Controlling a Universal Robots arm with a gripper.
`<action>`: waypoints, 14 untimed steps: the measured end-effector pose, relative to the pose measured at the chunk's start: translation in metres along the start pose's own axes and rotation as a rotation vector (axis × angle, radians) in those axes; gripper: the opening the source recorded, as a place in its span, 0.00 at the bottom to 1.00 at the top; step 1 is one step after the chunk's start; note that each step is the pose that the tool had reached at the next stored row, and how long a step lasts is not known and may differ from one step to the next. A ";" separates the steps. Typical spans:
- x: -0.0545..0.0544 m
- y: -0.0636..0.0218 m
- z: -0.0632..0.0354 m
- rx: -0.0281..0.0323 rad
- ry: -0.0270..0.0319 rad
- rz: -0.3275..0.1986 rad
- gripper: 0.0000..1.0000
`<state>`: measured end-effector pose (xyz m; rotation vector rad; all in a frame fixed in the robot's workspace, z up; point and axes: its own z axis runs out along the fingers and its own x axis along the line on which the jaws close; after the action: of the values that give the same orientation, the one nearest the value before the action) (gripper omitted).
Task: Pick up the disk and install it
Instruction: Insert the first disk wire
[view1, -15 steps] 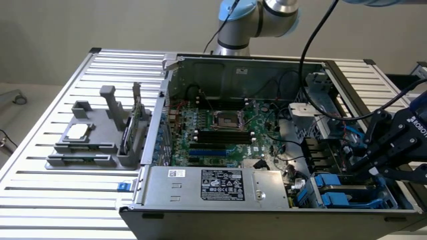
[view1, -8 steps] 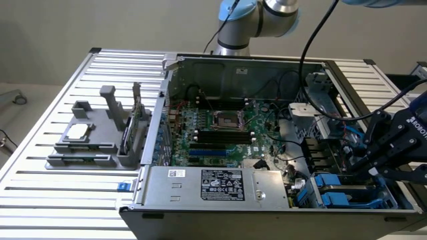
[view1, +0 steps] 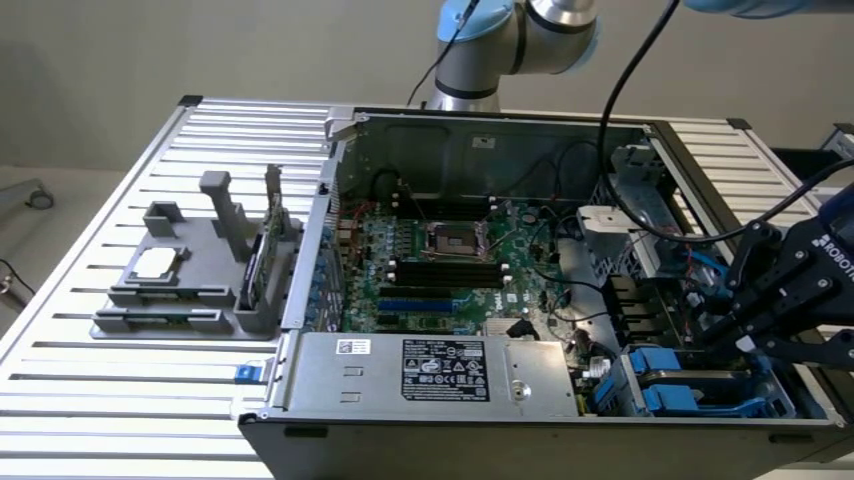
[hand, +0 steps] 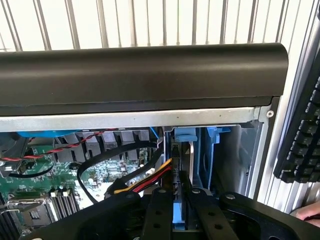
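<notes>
The gripper (hand: 180, 192) has its 2 fingers clamped on the disk (hand: 179, 215), which is held edge-on with its blue carrier frame showing between them. It hangs at the drive bay (view1: 694, 385) in a corner of the open computer case (view1: 534, 452). Pickup looks done; the disk seems not yet fully seated.

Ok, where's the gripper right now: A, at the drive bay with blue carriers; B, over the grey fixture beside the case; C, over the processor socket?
A: the gripper holds the disk at the drive bay, at the exterior view's right end of the case.
</notes>
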<state>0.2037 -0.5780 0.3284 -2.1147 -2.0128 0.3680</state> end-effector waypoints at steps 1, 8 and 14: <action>0.000 0.0002 0.0000 0.0016 0.0000 0.000 0.17; -0.001 0.0035 -0.0002 0.0100 -0.0007 0.000 0.17; -0.002 0.0054 0.0013 0.0123 -0.0004 0.000 0.17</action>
<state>0.2083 -0.5801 0.3255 -2.1074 -2.0059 0.3798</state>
